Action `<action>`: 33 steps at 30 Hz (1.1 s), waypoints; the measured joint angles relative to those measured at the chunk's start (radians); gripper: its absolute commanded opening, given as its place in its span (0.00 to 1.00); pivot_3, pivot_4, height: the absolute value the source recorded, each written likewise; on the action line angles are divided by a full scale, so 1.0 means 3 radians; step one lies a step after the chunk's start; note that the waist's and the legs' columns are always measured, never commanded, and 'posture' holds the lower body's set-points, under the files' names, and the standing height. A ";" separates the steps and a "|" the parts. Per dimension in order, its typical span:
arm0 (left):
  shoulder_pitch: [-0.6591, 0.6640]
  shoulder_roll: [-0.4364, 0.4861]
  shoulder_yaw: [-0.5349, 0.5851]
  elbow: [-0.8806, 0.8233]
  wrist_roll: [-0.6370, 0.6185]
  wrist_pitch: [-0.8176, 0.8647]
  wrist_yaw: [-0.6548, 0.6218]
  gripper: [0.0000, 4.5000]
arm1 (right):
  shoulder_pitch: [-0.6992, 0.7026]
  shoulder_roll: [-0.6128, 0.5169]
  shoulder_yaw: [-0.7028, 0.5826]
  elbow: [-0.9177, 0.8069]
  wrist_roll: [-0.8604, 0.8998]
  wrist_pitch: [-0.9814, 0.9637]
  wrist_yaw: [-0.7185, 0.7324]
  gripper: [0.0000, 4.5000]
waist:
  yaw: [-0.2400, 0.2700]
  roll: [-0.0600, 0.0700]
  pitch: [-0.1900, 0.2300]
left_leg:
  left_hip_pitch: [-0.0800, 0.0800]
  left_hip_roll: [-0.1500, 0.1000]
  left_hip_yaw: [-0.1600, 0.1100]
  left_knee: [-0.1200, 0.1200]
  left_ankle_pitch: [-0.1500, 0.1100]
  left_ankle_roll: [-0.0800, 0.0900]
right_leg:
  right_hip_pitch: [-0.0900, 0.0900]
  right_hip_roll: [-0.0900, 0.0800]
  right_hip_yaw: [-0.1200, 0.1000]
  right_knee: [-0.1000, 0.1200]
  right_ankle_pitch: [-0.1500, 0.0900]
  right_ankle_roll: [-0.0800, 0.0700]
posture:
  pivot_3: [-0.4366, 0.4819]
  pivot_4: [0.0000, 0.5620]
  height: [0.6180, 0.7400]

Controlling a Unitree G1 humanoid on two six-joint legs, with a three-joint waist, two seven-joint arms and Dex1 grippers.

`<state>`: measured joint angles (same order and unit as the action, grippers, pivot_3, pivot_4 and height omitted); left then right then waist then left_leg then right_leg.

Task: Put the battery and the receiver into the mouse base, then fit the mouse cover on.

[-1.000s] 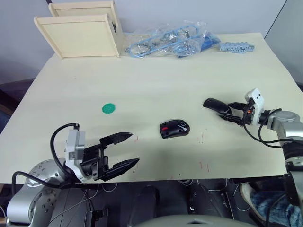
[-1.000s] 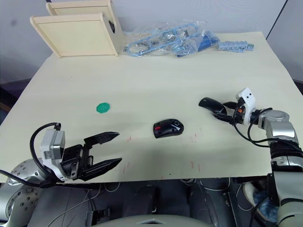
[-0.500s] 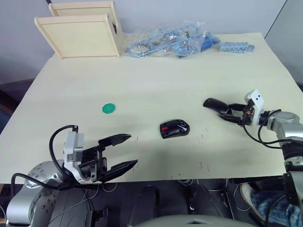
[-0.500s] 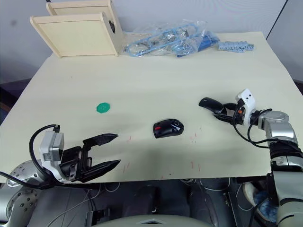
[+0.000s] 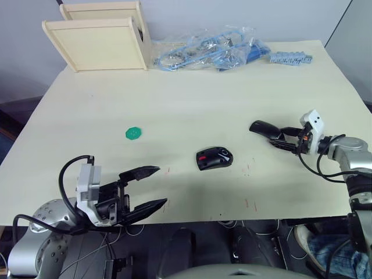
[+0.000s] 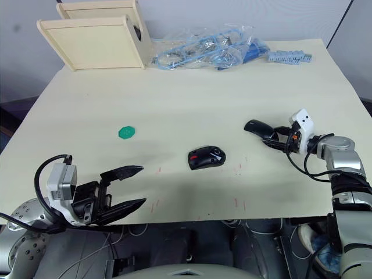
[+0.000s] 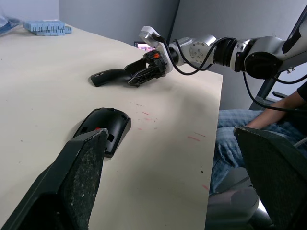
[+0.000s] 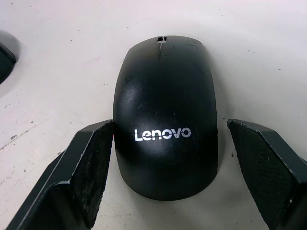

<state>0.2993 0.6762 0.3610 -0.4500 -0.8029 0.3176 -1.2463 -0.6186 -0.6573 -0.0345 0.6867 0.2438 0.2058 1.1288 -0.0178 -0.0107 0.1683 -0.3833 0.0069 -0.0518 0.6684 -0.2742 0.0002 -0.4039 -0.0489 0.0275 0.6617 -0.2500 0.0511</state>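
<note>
Since a second ago, our left pincer [image 5: 145,187] has slid a little back toward the near table edge and lower, while our right pincer [image 5: 278,141] has hardly shifted at all. We see the left pincer wide open and empty, its two black fingers spread over the front left part of the table [image 5: 192,93].

Our right pincer rests at the right side of the table with its fingers open on either side of the mouse cover [image 8: 165,129]. In the right wrist view one finger [image 8: 91,167] touches or nearly touches the cover's side, while the other stands clearly apart from it, so the cover is straddled rather than clamped. That cover lies flat on the table, glossy black with white Lenovo lettering on top.

We find the mouse base [image 5: 214,157] near the middle of the table, well apart from the cover and to its left, with its red patch showing on the side toward our left arm. It sits between our two pincers, and neither of them touches it.

A small green disc [image 5: 133,133] lies farther left on the table. At the far edge we see a pale wooden rack [image 5: 96,43], a heap of clear plastic bags [image 5: 206,49] holding blue parts, and a small blue strip [image 5: 289,57] beside them. A person's denim-clad leg [image 7: 240,129] appears past the table edge in the left wrist view.
</note>
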 measured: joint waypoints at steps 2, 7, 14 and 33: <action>0.0000 0.0000 0.0000 0.0002 0.0022 -0.0008 -0.0008 1.00 | 0.0000 0.0000 0.0000 0.0000 0.0000 0.0000 0.0000 0.76 | 0.0000 0.0000 0.0000 | 0.0000 0.0000 0.0000 0.0000 0.0000 0.0000 | 0.0000 0.0000 0.0000 0.0000 0.0000 0.0000 | 0.48 0.27 1.00; 0.0003 -0.0001 0.0000 0.0005 0.0048 -0.0022 -0.0033 1.00 | 0.0000 0.0000 0.0000 -0.0002 -0.0001 0.0000 0.0000 0.71 | 0.0000 0.0000 0.0000 | 0.0000 0.0000 0.0000 0.0000 0.0000 0.0000 | 0.0000 0.0000 0.0000 0.0000 0.0000 0.0000 | 0.48 0.27 1.00; 0.0023 -0.0003 0.0000 0.0005 0.0050 -0.0043 -0.0048 1.00 | 0.0001 0.0000 0.0000 -0.0065 0.0001 0.0010 0.0000 0.71 | -0.0002 0.0002 0.0001 | 0.0000 0.0000 0.0000 0.0000 0.0000 0.0000 | 0.0000 0.0000 0.0000 0.0000 0.0000 0.0000 | 0.48 0.27 1.00; -0.0066 -0.0004 -0.0034 0.0099 0.0056 -0.0070 -0.0046 1.00 | 0.0229 -0.0063 -0.0024 -0.0946 0.0204 0.0442 0.0014 0.71 | 0.0000 0.0007 0.0005 | 0.0000 0.0000 -0.0001 0.0000 0.0000 0.0000 | 0.0000 0.0000 0.0000 0.0000 0.0000 0.0000 | 0.48 0.27 1.00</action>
<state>0.2794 0.6750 0.3509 -0.4202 -0.7860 0.2967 -1.2601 -0.5500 -0.6762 -0.0418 0.4030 0.3051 0.3382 1.1331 -0.0179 -0.0086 0.1698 -0.3834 0.0070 -0.0522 0.6684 -0.2742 0.0002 -0.4040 -0.0489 0.0274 0.6617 -0.2500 0.0511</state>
